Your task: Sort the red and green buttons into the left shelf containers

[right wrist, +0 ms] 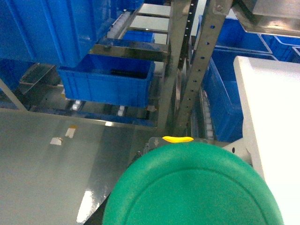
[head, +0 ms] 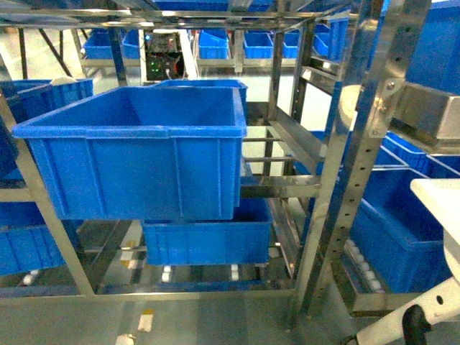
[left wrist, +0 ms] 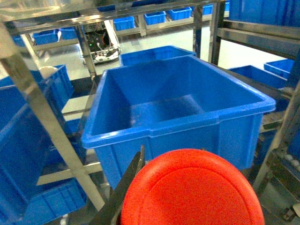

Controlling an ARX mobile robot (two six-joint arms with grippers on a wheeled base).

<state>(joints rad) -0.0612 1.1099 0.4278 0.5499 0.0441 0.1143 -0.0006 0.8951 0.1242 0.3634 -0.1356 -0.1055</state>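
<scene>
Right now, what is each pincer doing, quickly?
Left pincer: closed on the red-domed plastic push-button.
Right pincer: closed on the green-domed plastic push-button.

the left gripper point(left wrist: 140, 197) shows one dark finger beside its red-domed cap; the right arm's white link point(head: 402, 327) sits low at the right edge.

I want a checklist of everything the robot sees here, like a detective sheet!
Surface: shiny grey floor under metal racks.
Job's things: red button low in the left wrist view; green button low in the right wrist view; large blue bin on the shelf looks empty; lower blue bin beneath it.
Clutter: small scraps on the floor.
Grippers: left gripper, only a dark finger beside the red button; right gripper hidden behind the green button.
Cables: some wires behind the racks.
Surroundings: more blue bins on far racks.
</scene>
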